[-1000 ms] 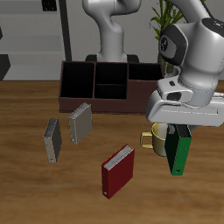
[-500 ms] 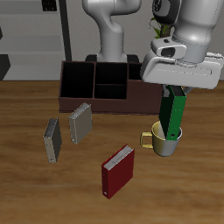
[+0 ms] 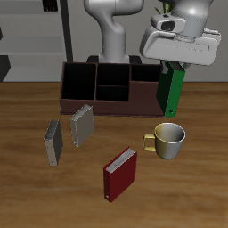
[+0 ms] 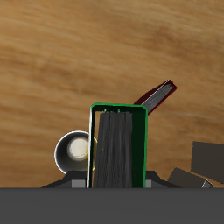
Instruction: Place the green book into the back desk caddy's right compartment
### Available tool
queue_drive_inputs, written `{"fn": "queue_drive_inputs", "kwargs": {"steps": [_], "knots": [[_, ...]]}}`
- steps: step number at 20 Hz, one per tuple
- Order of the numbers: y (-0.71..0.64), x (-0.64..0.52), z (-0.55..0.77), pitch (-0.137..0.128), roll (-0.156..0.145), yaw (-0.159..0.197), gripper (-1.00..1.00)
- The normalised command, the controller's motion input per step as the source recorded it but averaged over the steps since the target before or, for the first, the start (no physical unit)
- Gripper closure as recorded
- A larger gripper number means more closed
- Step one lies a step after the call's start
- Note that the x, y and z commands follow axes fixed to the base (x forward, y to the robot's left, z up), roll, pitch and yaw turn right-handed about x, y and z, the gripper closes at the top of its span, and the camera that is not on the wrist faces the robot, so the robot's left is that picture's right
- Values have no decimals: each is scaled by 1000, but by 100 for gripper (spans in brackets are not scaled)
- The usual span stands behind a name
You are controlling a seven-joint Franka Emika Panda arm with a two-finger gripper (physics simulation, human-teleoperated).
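Green book [image 3: 171, 90] hangs upright in the pincer [image 3: 175, 64], which is clamped on its top edge, clear of the table [image 3: 36, 191] and just in front of the back desk caddy [image 3: 98, 86]. Pickup looks done; carrying it over the right compartment [image 3: 148, 76], lowering and releasing remain.

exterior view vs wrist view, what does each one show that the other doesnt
Only the exterior view shows the back desk caddy, the gripper gripping the green book's top, and the lighter grey book beside the darker one. Only the wrist view shows the green book's page edges end-on. Both show the green book, the mug, the red book and the table.
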Motion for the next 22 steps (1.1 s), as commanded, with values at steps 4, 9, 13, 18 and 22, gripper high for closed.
{"fn": "queue_drive_inputs", "kwargs": {"steps": [4, 9, 13, 18, 22], "knots": [[17, -488, 218, 26, -24, -1, 100], [44, -592, 331, -37, -41, 37, 100], [19, -540, 262, -57, 18, 1, 100], [-56, -479, 109, -21, -13, 6, 100], [-81, -441, 94, -33, -21, 8, 100]]}}
